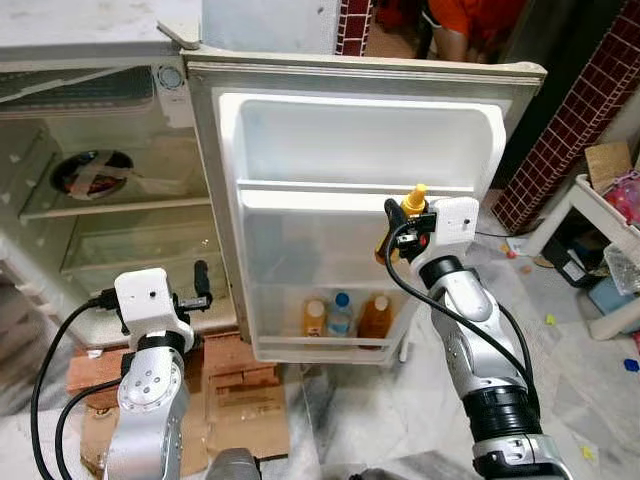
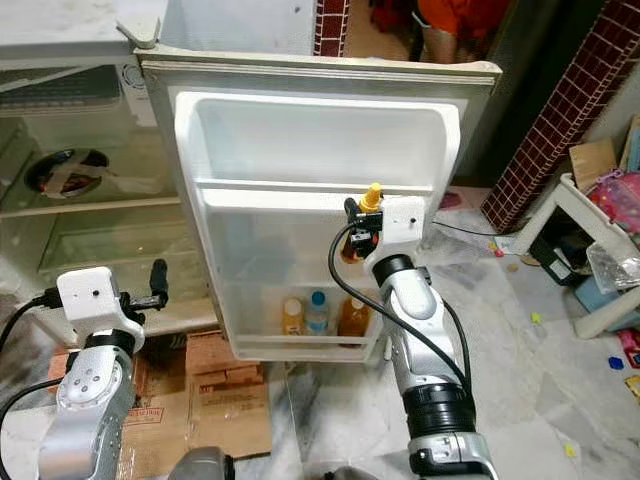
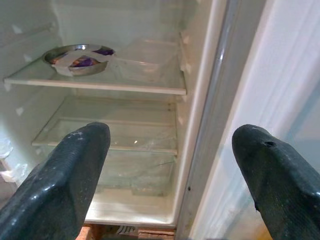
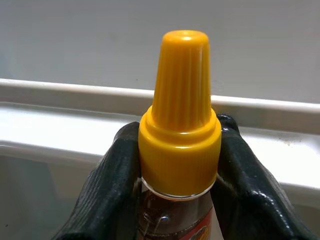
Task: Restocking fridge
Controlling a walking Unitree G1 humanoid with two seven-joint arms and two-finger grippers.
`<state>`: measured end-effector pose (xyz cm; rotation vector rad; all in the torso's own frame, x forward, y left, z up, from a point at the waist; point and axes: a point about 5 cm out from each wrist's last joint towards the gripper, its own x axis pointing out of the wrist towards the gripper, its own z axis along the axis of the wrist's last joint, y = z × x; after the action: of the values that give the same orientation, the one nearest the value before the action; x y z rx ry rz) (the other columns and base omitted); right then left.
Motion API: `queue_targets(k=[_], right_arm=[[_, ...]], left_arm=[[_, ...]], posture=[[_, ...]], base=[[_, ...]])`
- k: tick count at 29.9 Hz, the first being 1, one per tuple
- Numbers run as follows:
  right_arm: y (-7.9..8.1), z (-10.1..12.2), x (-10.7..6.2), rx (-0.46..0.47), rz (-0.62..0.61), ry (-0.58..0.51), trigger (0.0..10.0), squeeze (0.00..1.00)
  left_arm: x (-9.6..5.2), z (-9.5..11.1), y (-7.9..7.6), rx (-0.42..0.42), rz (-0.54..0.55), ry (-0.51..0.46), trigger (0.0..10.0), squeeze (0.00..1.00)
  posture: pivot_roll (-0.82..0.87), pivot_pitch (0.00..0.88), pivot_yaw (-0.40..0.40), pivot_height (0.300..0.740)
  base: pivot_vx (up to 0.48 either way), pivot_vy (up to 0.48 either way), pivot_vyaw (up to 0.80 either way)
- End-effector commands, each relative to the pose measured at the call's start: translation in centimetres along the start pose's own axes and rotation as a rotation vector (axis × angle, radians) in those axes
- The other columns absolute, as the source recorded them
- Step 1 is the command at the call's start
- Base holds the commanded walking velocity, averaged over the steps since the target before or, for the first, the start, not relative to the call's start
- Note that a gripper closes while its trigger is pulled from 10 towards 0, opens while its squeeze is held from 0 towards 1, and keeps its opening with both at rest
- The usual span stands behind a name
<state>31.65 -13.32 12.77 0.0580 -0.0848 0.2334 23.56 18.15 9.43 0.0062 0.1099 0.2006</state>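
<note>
silver arms, white wrist boxes, black cables, seemingly rubbery pincer fingers

— What can't you read on the bottle?
— Its label: the right wrist view's edge cuts the body off just below the yellow cap, and the right gripper covers its sides.

— And the three bottles in the door shelf?
— Too small for you to tell their contents.

— The person?
— Cut off by the top edge.

No legible text, brand or number is found. The label on the yellow-capped bottle shows only an unreadable edge.
</note>
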Motion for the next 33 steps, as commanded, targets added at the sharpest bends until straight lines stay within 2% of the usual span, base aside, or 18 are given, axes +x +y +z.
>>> queue_targets(k=[1,5,13,19,27,33], right_arm=[[-0.2,1.0,0.6,0.005,-0.003,-0.032,10.0,0.00],[-0.3,0.9,0.6,0.003,0.003,-0.026,10.0,0.00],[0.1,0.7,0.5,0.015,0.038,-0.007,10.0,0.00],[0.7,0.1,0.4,0.045,0.088,0.031,10.0,0.00],[0.8,0.0,0.4,0.043,0.094,0.034,10.0,0.00],[0.8,0.1,0.4,0.041,0.104,0.036,10.0,0.00]], left_arm=[[0.1,0.5,-0.3,0.001,-0.015,-0.011,10.0,0.00],[0.1,0.6,-0.5,0.000,-0.029,-0.019,10.0,0.00],[0.2,0.7,-0.6,0.020,-0.032,-0.030,10.0,0.00],[0.3,0.6,-0.6,-0.009,-0.033,-0.025,10.0,0.00],[0.5,0.8,-0.8,-0.004,-0.041,-0.036,10.0,0.00],[0.5,0.9,-0.9,0.015,-0.048,-0.045,10.0,0.00]], posture=[[0.10,0.004,-0.076,0.740],[0.10,0.002,-0.076,0.740],[0.10,0.000,-0.077,0.740],[0.10,0.000,-0.076,0.740],[0.10,0.000,-0.076,0.740],[0.09,0.000,-0.076,0.740]], base=[[0.000,0.285,0.00],[0.000,0.274,0.00],[0.000,0.000,0.00],[0.000,0.000,0.00],[0.000,0.362,0.00],[0.000,0.000,0.00]])
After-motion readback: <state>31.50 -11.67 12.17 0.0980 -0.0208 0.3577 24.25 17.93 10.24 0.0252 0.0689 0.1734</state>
